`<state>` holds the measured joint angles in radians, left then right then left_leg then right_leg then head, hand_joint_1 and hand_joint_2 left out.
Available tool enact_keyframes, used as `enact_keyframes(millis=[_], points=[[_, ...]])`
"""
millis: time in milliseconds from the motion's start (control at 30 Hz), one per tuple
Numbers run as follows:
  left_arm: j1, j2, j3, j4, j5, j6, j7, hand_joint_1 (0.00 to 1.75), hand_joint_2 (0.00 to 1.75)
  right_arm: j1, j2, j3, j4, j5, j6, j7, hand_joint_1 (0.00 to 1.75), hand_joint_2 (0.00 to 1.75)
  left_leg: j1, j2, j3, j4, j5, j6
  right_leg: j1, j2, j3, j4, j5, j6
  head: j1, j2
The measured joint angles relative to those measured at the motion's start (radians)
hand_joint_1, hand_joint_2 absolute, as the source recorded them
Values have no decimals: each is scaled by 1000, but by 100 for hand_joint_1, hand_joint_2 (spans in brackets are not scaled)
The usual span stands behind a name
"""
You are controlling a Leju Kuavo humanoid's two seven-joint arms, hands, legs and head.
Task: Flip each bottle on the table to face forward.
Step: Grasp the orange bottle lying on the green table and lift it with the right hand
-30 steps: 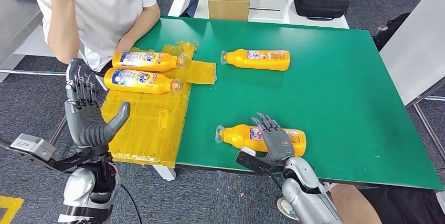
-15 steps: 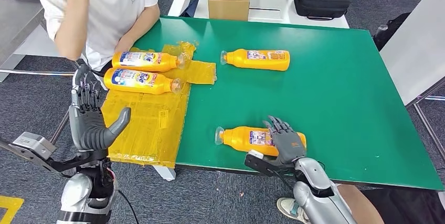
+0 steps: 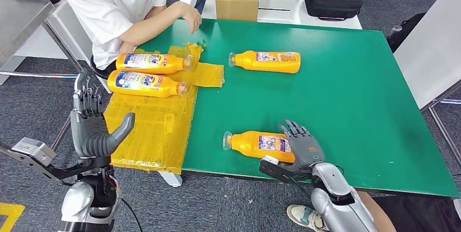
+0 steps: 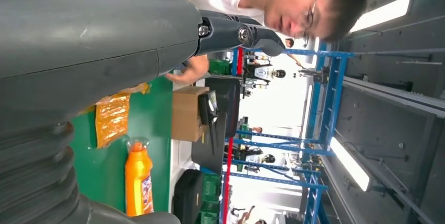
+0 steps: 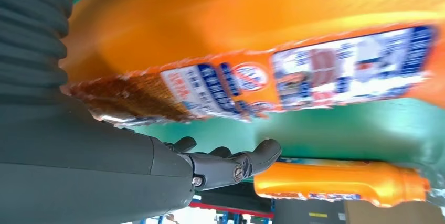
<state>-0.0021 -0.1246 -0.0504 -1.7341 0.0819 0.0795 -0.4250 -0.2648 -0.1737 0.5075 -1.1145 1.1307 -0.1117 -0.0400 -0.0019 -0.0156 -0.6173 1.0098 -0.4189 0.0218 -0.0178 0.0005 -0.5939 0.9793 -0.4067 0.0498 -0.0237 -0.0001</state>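
Near the front edge of the green table (image 3: 353,91), the nearest bottle (image 3: 261,144) is seen lying on its side, cap end toward the robot's left, with a small printed label facing up. The right hand (image 3: 300,146) is laid over the bottle's base end, its dark fingers (image 3: 293,130) reaching past the bottle's far side over the table; whether the bottle is actually clasped cannot be told. In the right wrist view the orange body and label of that bottle (image 5: 294,72) are seen close against the palm, the fingers (image 5: 231,163) reaching past it above the green surface.

Further back, a second bottle (image 3: 266,61) is seen lying on its side near the middle of the table, well apart from the right hand. Two more bottles (image 3: 149,62) (image 3: 144,82) are laid side by side on the yellow sheet (image 3: 152,123) at the table's left end, large blue labels up. The left hand (image 3: 92,126) is held upright beside that end of the table, fingers apart and nothing in it, touching no bottle. A person's arm (image 3: 163,20) is rested on the far left corner of the table.
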Motion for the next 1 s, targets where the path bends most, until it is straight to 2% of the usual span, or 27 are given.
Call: enact_keyframes(millis=[133, 167, 267, 300, 400, 600, 800, 1000], points=[[5, -2, 5, -5, -4, -3, 11, 0, 175, -11, -26, 2, -6, -23, 45, 9, 0, 175, 0, 0, 0, 0, 0, 0, 0, 0, 0, 0, 0, 0, 0, 0], [5, -2, 6, -5, -5, -5, 15, 0, 175, -15, -30, 2, -1, -40, 59, 7, 33, 175, 0, 0, 0, 0, 0, 0, 0, 0, 0, 0, 0, 0, 0, 0], [-5, -2, 7, 6, -4, -16, 28, 0, 175, -48, -32, 2, 49, -108, 87, -17, 162, 175, 0, 1, 0, 0, 0, 0, 0, 0, 0, 0, 0, 0, 0, 0], [-12, -3, 6, 14, -2, -18, 31, 0, 175, -66, -31, 2, 78, -127, 90, -29, 173, 175, 0, 1, 1, 0, 0, 0, 0, 0, 0, 0, 0, 0, 0, 0], [-33, -3, 1, 41, 5, -19, 35, 0, 175, -124, -25, 6, 179, -149, 96, -51, 175, 175, 0, 3, 2, 0, 0, 0, 0, 1, 1, 0, 1, -1, 0, 0], [-41, -2, -7, 63, 12, -13, 35, 0, 175, -244, -27, 43, 334, -128, 136, -39, 175, 175, 0, 4, 5, 0, 1, 1, 0, 1, 2, 0, 2, -2, 0, 0], [-41, -2, -8, 71, 15, -11, 35, 0, 175, -286, -30, 65, 391, -128, 149, -33, 175, 175, -1, 4, 6, 0, 1, 1, 0, 1, 3, -1, 3, -2, 0, 0], [-40, -1, -7, 81, 16, -4, 35, 0, 175, -303, -61, 81, 406, -188, 195, -59, 175, 175, -1, 2, 6, 0, 1, 1, 0, 1, 4, -1, 3, -2, 0, 0]])
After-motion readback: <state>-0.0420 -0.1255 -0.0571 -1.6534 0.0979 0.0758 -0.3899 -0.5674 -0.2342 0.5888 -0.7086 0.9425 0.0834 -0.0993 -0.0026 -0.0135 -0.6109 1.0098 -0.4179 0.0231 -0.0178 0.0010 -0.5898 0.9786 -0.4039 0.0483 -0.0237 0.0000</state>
